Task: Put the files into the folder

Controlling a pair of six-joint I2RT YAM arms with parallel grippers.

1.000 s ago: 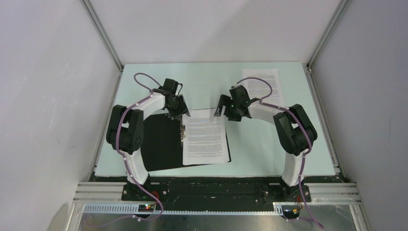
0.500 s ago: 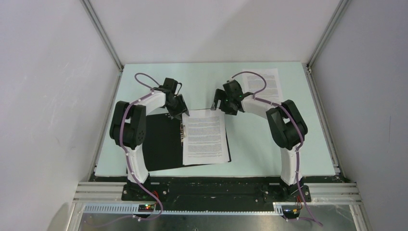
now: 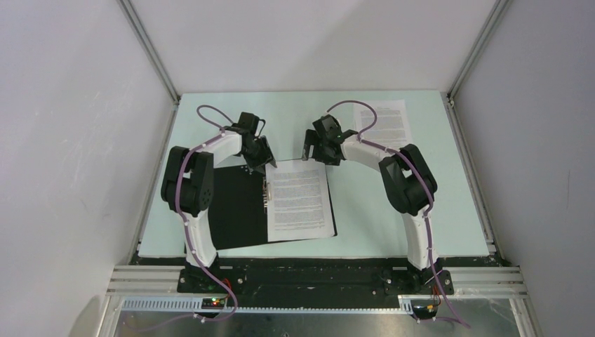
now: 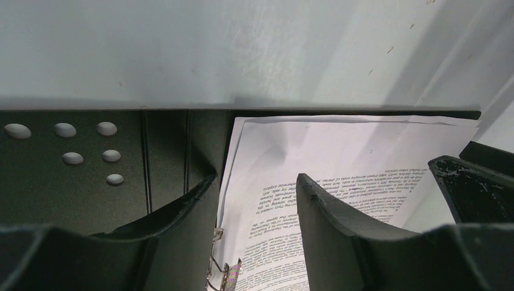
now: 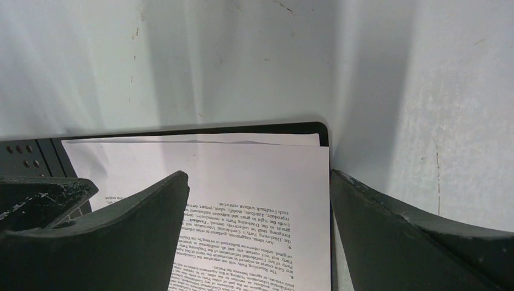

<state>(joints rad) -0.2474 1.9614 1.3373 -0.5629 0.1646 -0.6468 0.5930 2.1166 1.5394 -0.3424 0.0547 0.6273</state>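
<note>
The folder (image 3: 235, 210) shows a plain black inside, marked with pale round dots (image 4: 73, 159) and a silvery clip (image 4: 225, 271). The sheet (image 3: 299, 200) and the second sheet (image 3: 389, 123) are white, packed with fine black print, against the pale mint-green bench (image 3: 295, 112). The left arm (image 3: 200, 235) and right arm (image 3: 419, 239) are white and black with purple cables (image 3: 203, 112); the left tool (image 4: 254, 182) and right tool (image 5: 257, 176) are matte black.

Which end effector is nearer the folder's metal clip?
Left. The left end effector is at the far end of the metal clip; the right end effector is over the sheet, farther right.
</note>
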